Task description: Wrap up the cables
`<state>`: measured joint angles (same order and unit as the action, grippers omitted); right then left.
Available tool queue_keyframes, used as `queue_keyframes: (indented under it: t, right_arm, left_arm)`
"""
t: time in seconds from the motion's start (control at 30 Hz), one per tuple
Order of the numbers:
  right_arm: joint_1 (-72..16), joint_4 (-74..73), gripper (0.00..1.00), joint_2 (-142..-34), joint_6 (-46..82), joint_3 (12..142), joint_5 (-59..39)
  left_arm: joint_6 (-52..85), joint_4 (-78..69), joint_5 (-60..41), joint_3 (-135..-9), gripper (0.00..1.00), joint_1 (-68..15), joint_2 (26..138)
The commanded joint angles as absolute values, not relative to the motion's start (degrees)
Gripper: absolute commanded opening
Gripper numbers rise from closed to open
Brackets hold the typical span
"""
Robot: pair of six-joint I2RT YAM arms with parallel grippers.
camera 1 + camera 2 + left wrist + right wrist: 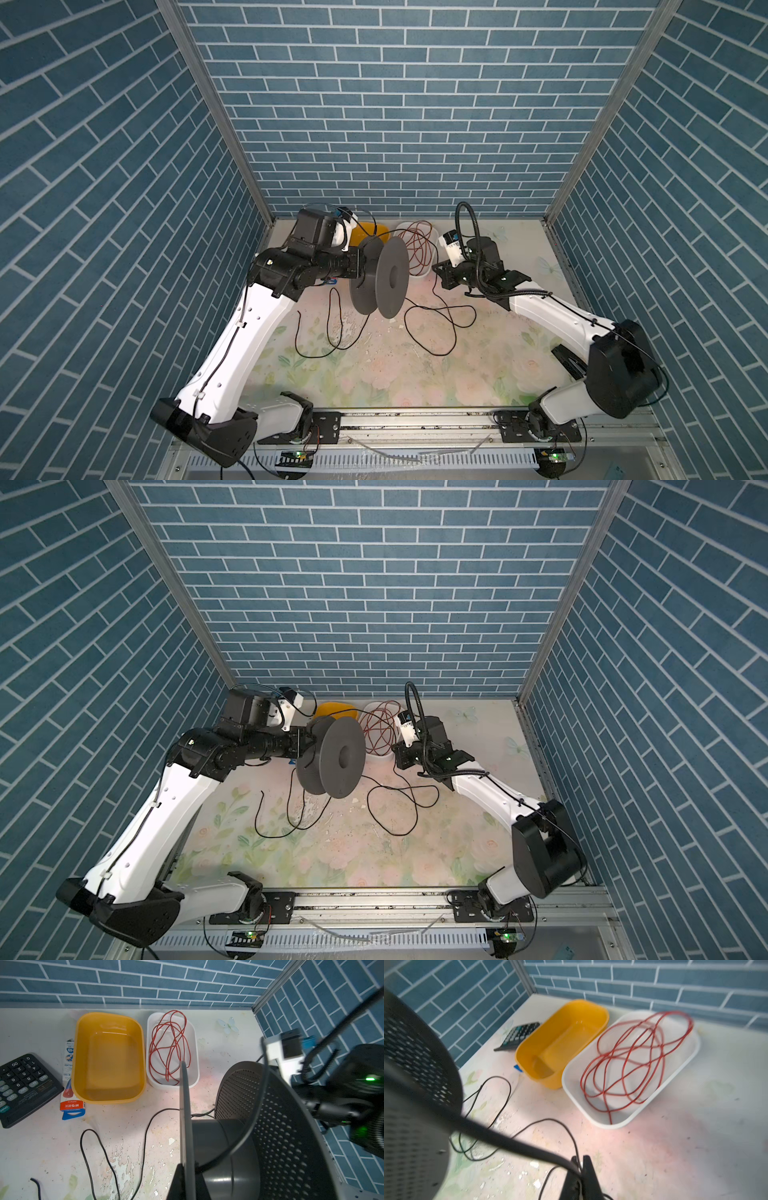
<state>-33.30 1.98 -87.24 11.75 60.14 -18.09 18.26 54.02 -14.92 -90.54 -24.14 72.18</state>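
A grey spool (390,282) (340,758) hangs on its side above the table. My left gripper (358,266) (309,746) (188,1167) is shut on the edge of its solid flange, one finger on each face. The black cable (406,324) (368,804) lies in loose loops on the table under and beside the spool. One strand crosses the spool's hub (256,1120) in the left wrist view. My right gripper (436,268) (394,750) (580,1160) is to the right of the spool. It is shut on the cable, which runs in a slack arc from its jaws to the spool (508,1140).
At the back stand a yellow tub (83,1064) and a white tub (196,1047) that holds a coiled red wire (168,1047). A calculator (22,1084) and a pen pack (70,1103) lie at the back left. Tiled walls close off three sides.
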Motion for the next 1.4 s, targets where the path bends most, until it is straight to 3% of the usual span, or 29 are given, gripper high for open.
queue_keyframes:
  t: [0.0, 0.17, 0.3, 0.37, 0.5, 0.77, 1.13, 1.37]
  right_arm:
    - [-33.38, -1.60, 0.00, -88.45, 14.48, 58.12, -25.91]
    - [-33.40, -11.84, 0.02, -91.58, 17.66, 53.75, -36.99]
    - [-33.50, -22.64, 0.20, -91.36, 21.32, 48.53, -38.91]
    - [-33.53, -26.95, 0.33, -91.12, 22.41, 46.59, -38.74]
    - [-33.74, -32.11, 0.48, -91.05, 23.45, 44.44, -37.57]
    - [-36.95, -41.79, 0.65, -88.44, 19.95, 37.49, -32.86]
    - [-41.10, -50.00, 0.65, -88.15, 11.17, 33.47, -15.93]
    - [-41.57, -56.30, 0.50, -93.69, 10.96, 34.28, -14.72]
  left_arm:
    - [19.00, 50.50, -16.36, -94.25, 0.00, -23.82, 70.67]
    - [20.86, 48.72, -16.58, -96.94, 0.00, -23.68, 70.85]
    - [22.31, 47.92, -16.82, -99.63, 0.00, -23.55, 71.78]
    - [22.75, 47.99, -17.08, -100.95, 0.00, -23.54, 72.39]
    - [23.29, 48.09, -17.39, -103.23, 0.00, -23.47, 73.43]
    - [24.16, 49.75, -18.66, -107.26, 0.00, -22.33, 75.89]
    - [25.98, 48.87, -21.19, -107.04, 0.00, -20.36, 76.07]
    - [28.78, 44.32, -23.33, -103.53, 0.00, -18.48, 74.62]
